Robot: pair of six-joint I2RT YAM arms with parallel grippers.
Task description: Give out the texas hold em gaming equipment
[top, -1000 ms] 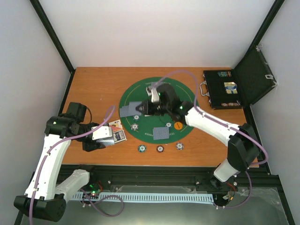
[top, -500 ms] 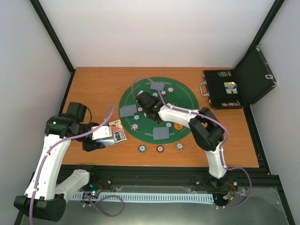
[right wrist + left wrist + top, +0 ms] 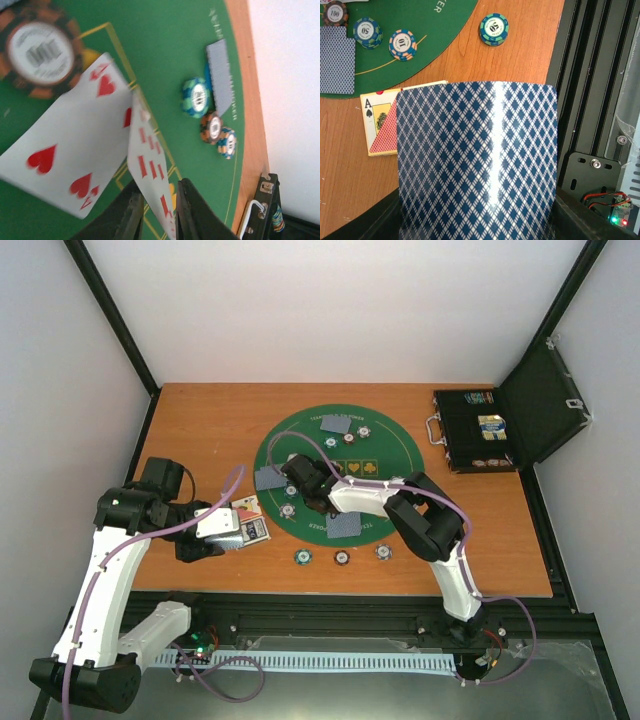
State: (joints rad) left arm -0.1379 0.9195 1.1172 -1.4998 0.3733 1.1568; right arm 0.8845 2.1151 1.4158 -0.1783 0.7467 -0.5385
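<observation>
Because a card (image 3: 145,160) looks light, thin, slick and bendy, the right hand (image 3: 157,200) pinches it by one edge — the left hand (image 3: 212,532) grips the deck (image 3: 477,160) whole

I work in a lab test cell; white panels (image 3: 330,310) and black posts (image 3: 109,312) wall my wooden table (image 3: 200,415); a rail (image 3: 330,618) fronts it.

The blue-backed card (image 3: 477,160) hid the fingers of the left gripper (image 3: 232,530) and ran off the bottom edge. The tilted red card (image 3: 147,170) was too blurry to read.
</observation>
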